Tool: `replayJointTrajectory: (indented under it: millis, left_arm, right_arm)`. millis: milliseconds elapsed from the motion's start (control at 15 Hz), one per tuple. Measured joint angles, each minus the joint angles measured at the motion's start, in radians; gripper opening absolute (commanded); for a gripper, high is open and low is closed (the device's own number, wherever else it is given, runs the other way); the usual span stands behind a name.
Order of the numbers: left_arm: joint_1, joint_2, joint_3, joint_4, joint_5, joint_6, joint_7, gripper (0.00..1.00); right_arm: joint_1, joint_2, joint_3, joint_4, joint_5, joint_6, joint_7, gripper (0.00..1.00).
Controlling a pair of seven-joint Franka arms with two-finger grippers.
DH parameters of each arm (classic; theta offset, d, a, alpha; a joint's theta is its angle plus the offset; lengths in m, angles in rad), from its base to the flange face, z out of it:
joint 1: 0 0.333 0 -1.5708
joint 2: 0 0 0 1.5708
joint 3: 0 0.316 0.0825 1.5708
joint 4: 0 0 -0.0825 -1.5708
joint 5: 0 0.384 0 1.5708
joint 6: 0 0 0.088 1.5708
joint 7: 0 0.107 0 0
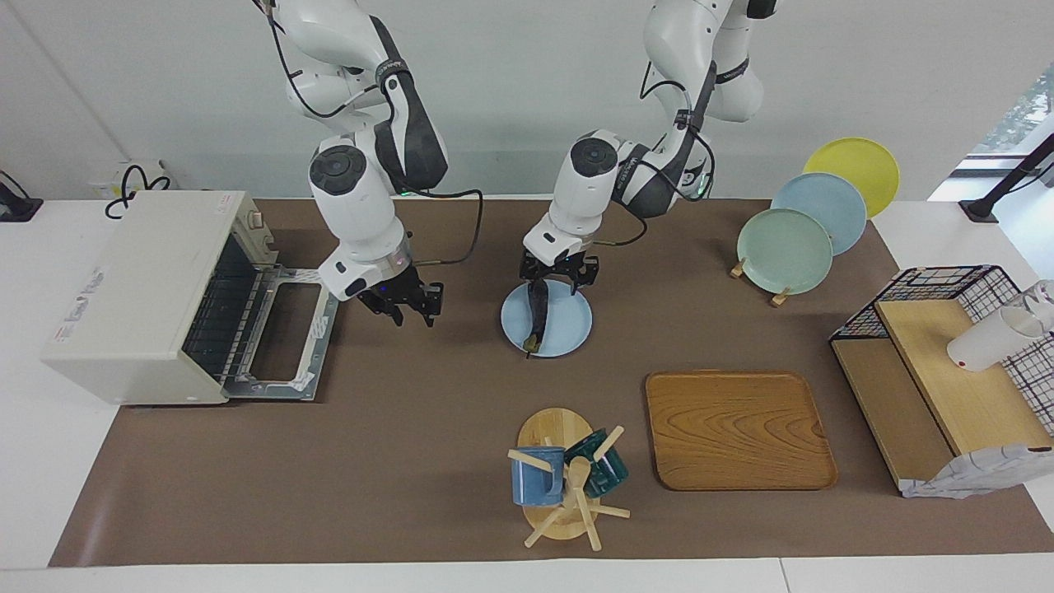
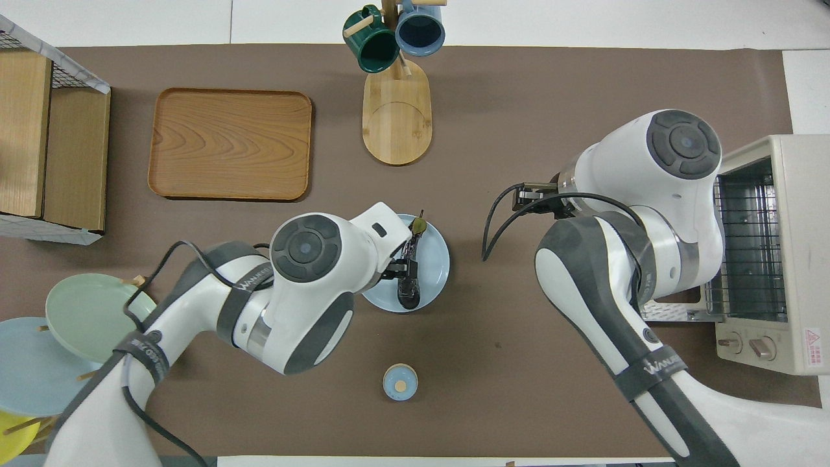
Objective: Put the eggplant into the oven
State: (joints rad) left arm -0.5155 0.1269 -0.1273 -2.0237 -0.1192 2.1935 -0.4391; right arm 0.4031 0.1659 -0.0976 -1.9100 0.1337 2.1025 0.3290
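Observation:
The dark, slim eggplant [image 1: 536, 318] [image 2: 410, 280] lies flat on a light blue plate [image 1: 571, 323] [image 2: 436, 261] in the middle of the table, its greenish stem end pointing away from the robots. My left gripper [image 1: 558, 278] [image 2: 401, 270] hovers open just over the eggplant's end nearer the robots, not gripping it. At the right arm's end of the table stands the off-white oven [image 1: 136, 288] [image 2: 781, 246], its door [image 1: 284, 339] folded down and its wire rack showing. Over the mat between oven door and plate hangs my right gripper [image 1: 409, 306] [image 2: 528, 196], open and holding nothing.
A mug tree [image 1: 566, 486] with two mugs and a wooden tray [image 1: 737, 428] lie farther from the robots. Standing plates [image 1: 786, 249] and a wire basket on a wooden shelf [image 1: 947, 362] are at the left arm's end. A small blue lid [image 2: 400, 381] lies close to the robots.

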Motion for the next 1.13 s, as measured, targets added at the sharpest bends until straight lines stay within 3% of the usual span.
replayJointTrajectory:
  millis: [332, 532, 731, 864, 1130]
  left_arm:
    - [0.215, -0.035, 0.008, 0.132, 0.000, -0.197, 0.201, 1.00]
    - [0.331, -0.035, 0.011, 0.188, 0.000, -0.272, 0.325, 1.00]
    - [0.432, -0.036, 0.012, 0.235, 0.000, -0.331, 0.428, 1.00]
    - [0.469, -0.040, 0.012, 0.262, 0.000, -0.362, 0.450, 1.00]
    - [0.483, -0.082, 0.018, 0.289, 0.029, -0.426, 0.452, 1.00]
  right_arm:
    - [0.138, 0.002, 0.004, 0.030, 0.000, 0.004, 0.047, 0.67]
    - [0.221, 0.031, 0.006, 0.104, -0.001, 0.002, 0.148, 0.67]
    - [0.312, 0.146, 0.008, 0.276, -0.022, -0.043, 0.275, 0.65]
    - [0.380, 0.267, 0.009, 0.392, -0.066, -0.047, 0.373, 0.58]
    - [0.453, 0.422, 0.009, 0.464, -0.102, 0.078, 0.419, 0.55]
